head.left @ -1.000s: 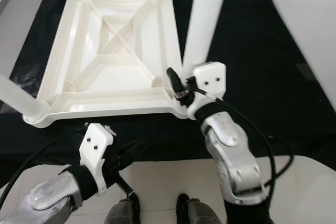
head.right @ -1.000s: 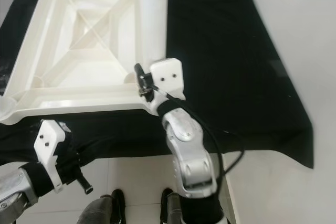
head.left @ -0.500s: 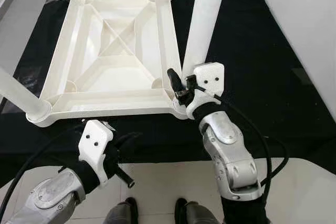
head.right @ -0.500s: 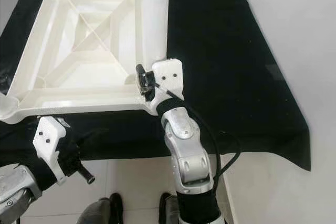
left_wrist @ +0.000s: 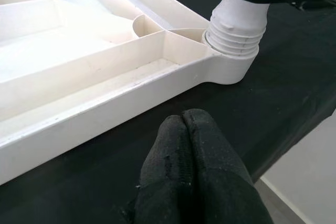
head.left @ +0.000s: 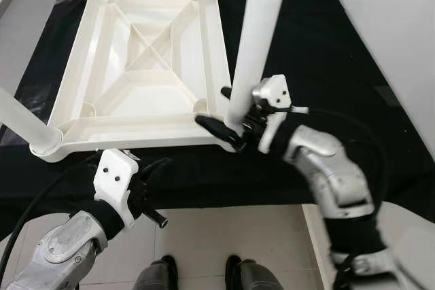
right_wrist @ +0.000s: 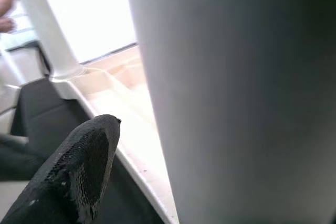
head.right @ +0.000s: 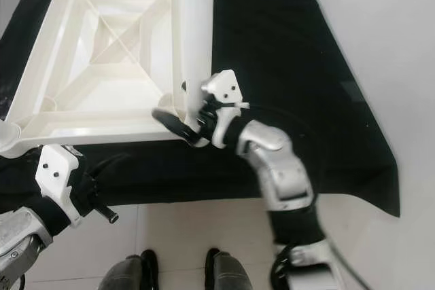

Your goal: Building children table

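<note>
At table corner, right claw (head.left: 228,115) (open) around leg (head.left: 258,25)

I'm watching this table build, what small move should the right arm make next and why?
Probably turn the leg further into its corner socket. The right gripper straddles its base, and in the left wrist view threads show above the tabletop collar, so it seems not fully seated.

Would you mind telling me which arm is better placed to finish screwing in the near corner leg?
The right. The right gripper is already around the base of the leg at the tabletop corner, while the left gripper hangs shut below the table's near edge, off the leg.
</note>
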{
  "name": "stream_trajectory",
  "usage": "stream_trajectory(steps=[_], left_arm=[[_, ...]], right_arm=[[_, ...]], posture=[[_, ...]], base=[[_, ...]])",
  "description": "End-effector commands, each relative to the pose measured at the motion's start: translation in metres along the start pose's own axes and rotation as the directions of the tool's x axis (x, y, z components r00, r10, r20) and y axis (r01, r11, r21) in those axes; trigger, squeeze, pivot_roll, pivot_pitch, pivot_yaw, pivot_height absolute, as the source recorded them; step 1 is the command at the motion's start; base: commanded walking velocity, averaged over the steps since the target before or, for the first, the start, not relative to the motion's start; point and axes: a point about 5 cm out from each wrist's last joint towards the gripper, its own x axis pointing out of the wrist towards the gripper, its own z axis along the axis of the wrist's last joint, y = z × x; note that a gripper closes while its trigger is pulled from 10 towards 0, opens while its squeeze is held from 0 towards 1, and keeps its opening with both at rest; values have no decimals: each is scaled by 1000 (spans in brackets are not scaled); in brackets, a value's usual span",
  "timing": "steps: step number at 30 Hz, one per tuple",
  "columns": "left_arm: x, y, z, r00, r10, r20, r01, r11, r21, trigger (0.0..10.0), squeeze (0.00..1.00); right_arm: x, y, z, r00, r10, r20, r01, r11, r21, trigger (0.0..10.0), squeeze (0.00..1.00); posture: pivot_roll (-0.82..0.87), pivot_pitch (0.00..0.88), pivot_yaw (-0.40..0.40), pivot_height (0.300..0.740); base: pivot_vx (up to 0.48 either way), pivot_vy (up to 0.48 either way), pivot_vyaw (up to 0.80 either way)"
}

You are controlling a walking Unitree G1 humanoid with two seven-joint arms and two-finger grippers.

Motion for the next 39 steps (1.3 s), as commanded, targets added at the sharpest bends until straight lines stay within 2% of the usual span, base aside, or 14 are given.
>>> stream_trajectory(steps=[1, 6, 7, 8, 15, 23, 26, 30, 32, 33, 34, 35, 36, 39], left_arm=[[0, -3, -7, 1000, -12, -17, 12, 1000, -6, 10000, 0], [3, -3, -10, 1000, -16, -14, 15, 1000, -5, 10000, 0], [3, -3, -10, 1000, -16, -12, 16, 1000, -6, 10000, 0], [4, -3, -11, 1000, -18, -10, 18, 1000, -7, 10000, 0], [6, -3, -14, 1000, -14, 4, 14, 1000, -22, 10000, 0], [7, -4, -15, 1000, -21, 10, 21, 999, -25, 10000, 0], [6, -4, -13, 999, -26, 21, 26, 999, -23, 10000, 0], [6, -4, -13, 999, -26, 24, 27, 999, -22, 10000, 0], [6, -1, -11, 999, -34, 31, 35, 999, -26, 10000, 0], [6, -1, -11, 999, -34, 31, 35, 999, -26, 10000, 0], [6, 0, -11, 999, -40, 35, 41, 999, -28, 10000, 0], [6, 0, -11, 999, -40, 35, 41, 999, -28, 10000, 0], [7, 1, -11, 998, -47, 38, 48, 998, -29, 10000, 0], [11, 2, -12, 997, -62, 45, 64, 997, -34, 10000, 0]], right_arm=[[4, 0, -4, 989, 147, 0, -147, 989, 30, 10000, 0], [8, -13, -3, 980, 198, 0, -197, 979, 52, 10000, 0], [10, -16, -2, 976, 220, 5, -220, 974, 51, 5412, 0], [10, -19, -2, 971, 239, 9, -239, 969, 59, 0, 0], [7, -34, -9, 966, 258, -24, -256, 964, 68, 0, 0], [-6, -40, -23, 979, 185, -84, -181, 982, 54, 0, 0], [-20, -32, -48, 977, -19, -214, 30, 998, 50, 0, 0], [-22, -30, -53, 969, -61, -238, 74, 996, 46, 0, 0], [-12, 16, -78, 875, -362, -320, 420, 898, 134, 0, 0], [-12, 16, -78, 875, -362, -320, 420, 898, 134, 0, 0], [-15, 33, -84, 813, -461, -357, 537, 829, 154, 0, 0], [-15, 33, -84, 813, -461, -357, 537, 829, 154, 0, 0], [-17, 41, -90, 760, -529, -377, 616, 772, 158, 0, 0], [-7, 34, -93, 755, -552, -353, 629, 762, 153, 0, 0]], posture=[[77, 188, -64, 740], [92, 179, -68, 740], [106, 173, -70, 740], [116, 168, -71, 740], [121, 158, -77, 740], [113, 157, -74, 740], [94, 171, -86, 740], [94, 171, -86, 740], [69, 190, -63, 740], [69, 190, -63, 740], [67, 190, -61, 740], [67, 190, -61, 740], [59, 184, -53, 740], [68, 169, -60, 740]], base=[[0, 0, 0], [0, 0, 0], [0, 0, 0], [0, 0, 0], [0, 0, 0], [0, 0, 0], [0, 0, 0], [0, 0, 0], [0, 0, 0], [0, 0, 0], [0, 0, 0], [0, 0, 0], [0, 0, 0], [0, 0, 0]])
